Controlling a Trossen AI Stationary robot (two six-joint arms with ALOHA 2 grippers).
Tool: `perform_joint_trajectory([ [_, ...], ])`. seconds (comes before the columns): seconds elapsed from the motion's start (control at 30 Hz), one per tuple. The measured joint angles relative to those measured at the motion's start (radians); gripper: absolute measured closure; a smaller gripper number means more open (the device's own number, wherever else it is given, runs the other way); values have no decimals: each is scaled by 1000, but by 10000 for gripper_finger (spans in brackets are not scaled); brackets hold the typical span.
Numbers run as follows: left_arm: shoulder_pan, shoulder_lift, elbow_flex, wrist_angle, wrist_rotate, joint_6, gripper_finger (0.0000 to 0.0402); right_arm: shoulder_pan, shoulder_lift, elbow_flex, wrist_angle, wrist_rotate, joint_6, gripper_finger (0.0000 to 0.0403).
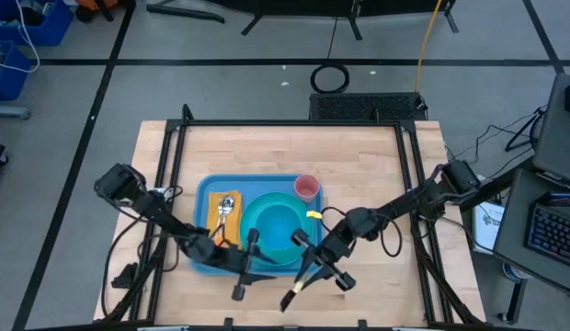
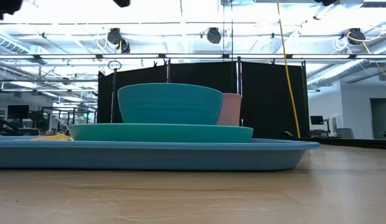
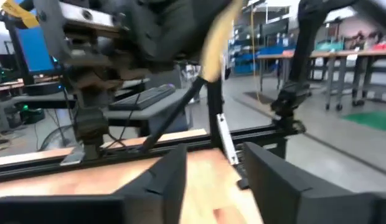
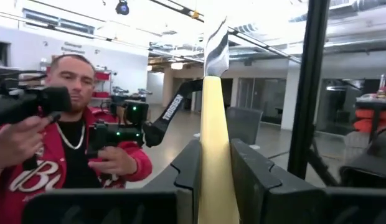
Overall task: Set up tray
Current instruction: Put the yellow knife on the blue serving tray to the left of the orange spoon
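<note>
Overhead, a pale wooden table [image 1: 377,175] framed by black rails stands on a grey floor crossed by dark lines, with cables and blue bins at the sides. At table height the room behind is a bright hall with ceiling lights and a black partition. Bare wood lies open along the far side and the right half of the table; the near edge is crowded by both arms.

On the left-centre of the table rests the tray [image 1: 204,193], light blue, rectangular, with rounded corners and a raised rim. It carries a round teal plate [image 1: 251,218] with a teal bowl [image 1: 279,228] on it, a pink cup [image 1: 306,188] at its far right corner, and an orange napkin [image 1: 219,204] under a spoon [image 1: 226,208].

At the tray's near edge, the left gripper [image 1: 237,281] has its fingers parted around nothing. Just beside the plate, the right gripper [image 1: 302,278] is clenched on a cream-handled knife [image 4: 213,124]. A person in a red jacket [image 4: 62,155] holds a camera beyond the table.
</note>
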Motion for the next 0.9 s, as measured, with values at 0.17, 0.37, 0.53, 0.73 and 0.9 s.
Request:
perform_joint_trajectory([
  [0.17,55,0,46,-93,67,-1,186,0,33,0,7,-27,4,352],
  [0.37,75,0,75,-112,149,51,176,-11,51,0,24,-30,6,352],
  [0.53,95,0,83,-143,148,55,187,-28,51,0,27,-45,3,352],
  [0.73,129,0,98,-145,198,59,200,-51,51,0,24,-44,0,352],
  [0.9,162,0,105,-147,246,58,209,-72,51,0,4,-45,3,352],
])
